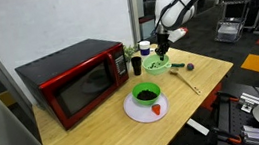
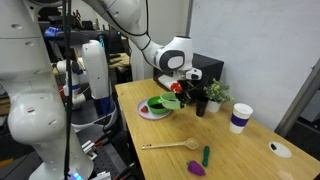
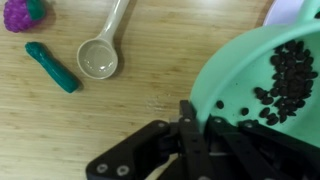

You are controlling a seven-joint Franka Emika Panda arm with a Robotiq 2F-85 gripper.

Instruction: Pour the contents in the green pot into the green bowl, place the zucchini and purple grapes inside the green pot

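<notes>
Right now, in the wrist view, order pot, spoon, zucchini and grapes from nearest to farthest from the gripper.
1. green pot: held at its rim, right.
2. spoon: upper left.
3. zucchini: farther left.
4. purple grapes: top left corner.

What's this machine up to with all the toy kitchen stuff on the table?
A robot arm has its jaws shut on the rim of a light-green pot, which has dark bits inside. The green bowl sits on a white plate close by. The zucchini, purple grapes and a spoon lie on the wooden table, outside the pot.
</notes>
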